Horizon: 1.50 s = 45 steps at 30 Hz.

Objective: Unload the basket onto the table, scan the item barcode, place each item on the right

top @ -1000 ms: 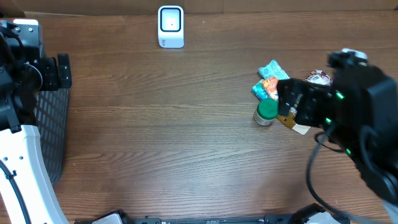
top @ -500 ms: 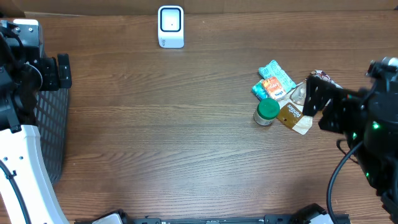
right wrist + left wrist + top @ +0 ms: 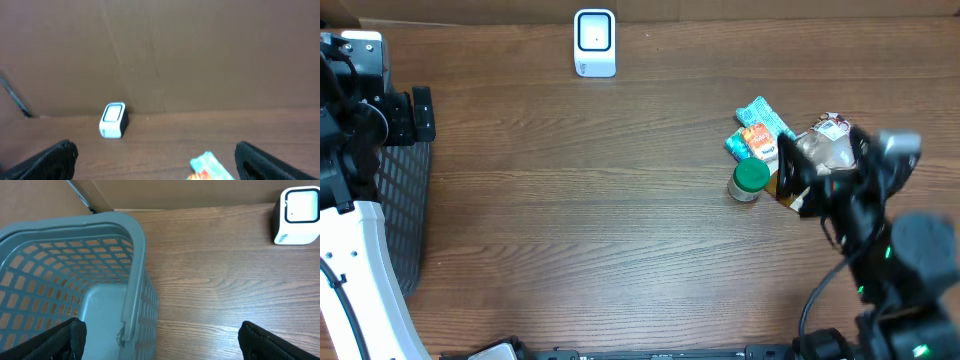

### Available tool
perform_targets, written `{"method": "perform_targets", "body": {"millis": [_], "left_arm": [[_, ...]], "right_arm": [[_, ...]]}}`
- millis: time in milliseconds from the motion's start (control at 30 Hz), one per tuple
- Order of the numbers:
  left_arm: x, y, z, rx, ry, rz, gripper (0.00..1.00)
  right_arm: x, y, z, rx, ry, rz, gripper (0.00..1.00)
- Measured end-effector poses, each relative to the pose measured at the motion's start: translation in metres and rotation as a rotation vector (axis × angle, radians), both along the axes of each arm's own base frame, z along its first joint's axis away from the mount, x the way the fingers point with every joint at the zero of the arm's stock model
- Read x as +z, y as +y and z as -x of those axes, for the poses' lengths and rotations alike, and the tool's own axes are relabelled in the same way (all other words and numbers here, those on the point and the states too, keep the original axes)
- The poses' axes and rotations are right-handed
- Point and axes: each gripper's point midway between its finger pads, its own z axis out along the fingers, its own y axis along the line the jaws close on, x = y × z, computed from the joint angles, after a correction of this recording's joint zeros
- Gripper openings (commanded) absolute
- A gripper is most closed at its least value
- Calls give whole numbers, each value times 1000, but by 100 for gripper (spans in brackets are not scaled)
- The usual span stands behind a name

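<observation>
— Item pile (image 3: 761,150): where to look?
— Over on the right side of the table (image 3: 620,250), well apart from the white scanner (image 3: 595,43) at the far edge.
— Made up of what?
— Teal packet (image 3: 760,118) with an orange patch, green-capped jar (image 3: 751,177), brown pouch (image 3: 782,188), clear bag (image 3: 828,145) with a red and white label. All touching or just beside each other.
— Closer to which arm?
— To the right one, by a lot. Right gripper (image 3: 792,170) hanging high above the table and hiding part of the pouch. Left gripper (image 3: 417,115) far away on the other side, above the grey basket (image 3: 405,230).
— Fingers spread or pressed together?
— Spread wide on both, and pinching nothing.
— Which way to go for a grab?
— Mostly down. Seen from the right wrist, only a corner of the teal packet peeking in at the bottom, between the fingers and a bit to the right. Scanner further ahead and a bit left, near the brown wall.
— Lying how?
— Teal packet slanted, not lined up with the table edge. Jar standing upright.
— Any words to read?
— Some print on the pouch and the labels, but too small to read. Same trouble with the tiny print on the scanner's side. Barcode in sight on the clear bag, so maybe no need to turn the thing after picking up
</observation>
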Motion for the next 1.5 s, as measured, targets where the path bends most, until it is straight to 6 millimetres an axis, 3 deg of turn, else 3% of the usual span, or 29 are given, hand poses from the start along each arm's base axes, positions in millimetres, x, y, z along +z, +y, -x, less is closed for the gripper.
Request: {"method": "perform_targets", "body": {"millis": [167, 400, 667, 800, 1500], "left_arm": [[0, 0, 0, 0, 0, 1, 99], [0, 0, 0, 0, 0, 0, 100], [0, 0, 0, 0, 0, 0, 99], [0, 0, 0, 0, 0, 0, 99], [0, 0, 0, 0, 0, 0, 100]], "right_arm": [[-46, 1, 17, 35, -102, -12, 100], [-122, 3, 24, 59, -112, -8, 100], [-163, 5, 25, 73, -104, -5, 100], [-178, 5, 24, 73, -58, 2, 100], [-179, 5, 24, 74, -58, 2, 100]]}}
